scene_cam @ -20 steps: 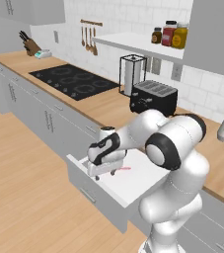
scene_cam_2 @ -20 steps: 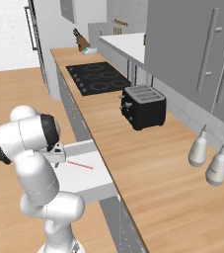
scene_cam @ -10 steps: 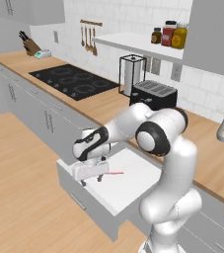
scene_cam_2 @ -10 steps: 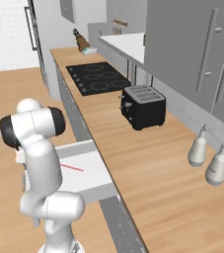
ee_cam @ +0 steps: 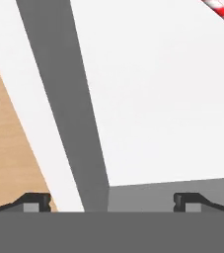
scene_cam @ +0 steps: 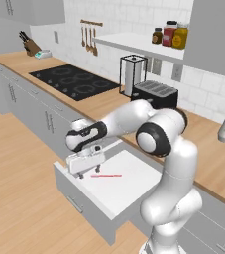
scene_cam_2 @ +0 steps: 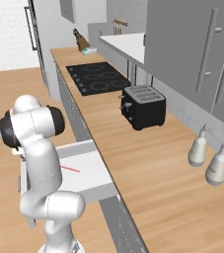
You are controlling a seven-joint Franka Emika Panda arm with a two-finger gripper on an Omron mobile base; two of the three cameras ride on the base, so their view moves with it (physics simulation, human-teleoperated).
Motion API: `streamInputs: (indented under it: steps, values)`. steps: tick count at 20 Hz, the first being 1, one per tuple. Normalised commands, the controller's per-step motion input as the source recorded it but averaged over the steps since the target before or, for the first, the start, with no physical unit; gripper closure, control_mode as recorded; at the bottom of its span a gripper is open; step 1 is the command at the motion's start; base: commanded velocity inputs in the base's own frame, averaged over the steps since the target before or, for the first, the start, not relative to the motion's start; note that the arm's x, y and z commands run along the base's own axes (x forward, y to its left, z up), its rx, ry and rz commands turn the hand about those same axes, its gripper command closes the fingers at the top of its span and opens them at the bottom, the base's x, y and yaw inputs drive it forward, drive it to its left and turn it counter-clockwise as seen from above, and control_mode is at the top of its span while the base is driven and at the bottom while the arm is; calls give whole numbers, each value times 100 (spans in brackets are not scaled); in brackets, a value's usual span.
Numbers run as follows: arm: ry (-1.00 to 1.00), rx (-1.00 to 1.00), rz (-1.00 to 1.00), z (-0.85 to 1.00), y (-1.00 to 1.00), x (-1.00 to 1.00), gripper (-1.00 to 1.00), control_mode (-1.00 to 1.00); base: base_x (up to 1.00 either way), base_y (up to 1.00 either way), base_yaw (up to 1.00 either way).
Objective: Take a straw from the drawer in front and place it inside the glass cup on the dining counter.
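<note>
A white robot arm reaches down over an open drawer (scene_cam: 115,196) pulled out from grey cabinets under a wooden worktop (scene_cam: 109,102). Its gripper (scene_cam: 86,173) hangs above the drawer's left front corner, jaws spread wide and holding nothing. Just to the right, a thin red straw (scene_cam: 106,175) lies flat on the drawer's white floor, near its front edge. Farther right on the worktop, a black toaster (scene_cam: 156,94) stands near the back edge

Rendered domestic kitchen, black hob (scene_cam: 73,82) inset in wooden worktop (scene_cam_2: 148,168), black toaster (scene_cam_2: 143,105), knife block (scene_cam: 30,47) at far corner, tiled wall, grey cabinets, jars on shelf (scene_cam: 134,42)
</note>
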Motion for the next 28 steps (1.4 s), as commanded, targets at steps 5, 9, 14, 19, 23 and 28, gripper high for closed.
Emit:
streamInputs:
  steps: [5, 9, 14, 19, 23, 28]
  values:
    - [-2, -10, 0, 4, -84, 2, -100, -100, 0, 0, 0]
    - [0, -2, 6, -1, -32, 12, -100, -100, 0, 0, 0]
    - [0, 0, 14, -21, -12, 35, -100, -100, 0, 0, 0]
    - [0, 0, 18, -36, -18, 57, -100, -100, 0, 0, 0]
    - [0, 0, 19, -42, -4, 68, -100, -100, 0, 0, 0]
    - [3, 2, 17, -49, 0, 62, -100, -100, 0, 0, 0]
